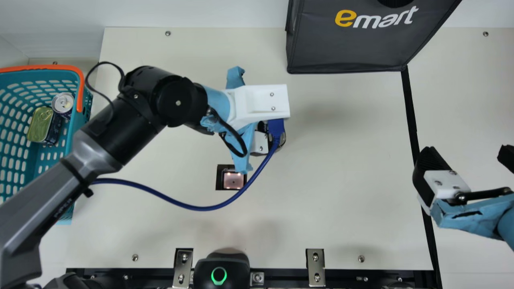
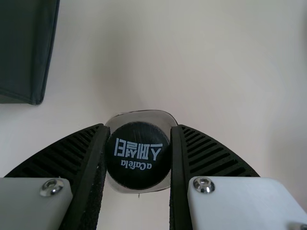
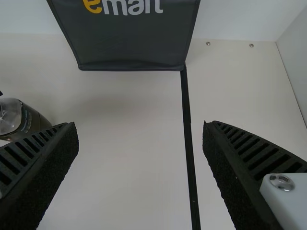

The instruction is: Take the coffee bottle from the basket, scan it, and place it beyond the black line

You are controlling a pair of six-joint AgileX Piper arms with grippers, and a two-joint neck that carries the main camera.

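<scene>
Have the coffee bottle point(image 2: 144, 116) clamped by its dark cap point(image 2: 138, 158) in the left gripper point(image 1: 260, 143). Near that gripper, on the robot's side, see the lit scanner point(image 1: 233, 180). Well to its left, find the basket point(image 1: 77, 128) with a can point(image 1: 63, 103) and a tin point(image 1: 40, 123) inside. Beyond it and rightward, see a dark bag point(image 1: 353, 46). Farther right, follow the black line point(image 1: 410, 112) beneath the right gripper point(image 1: 468, 155), held with fingers spread apart.
</scene>
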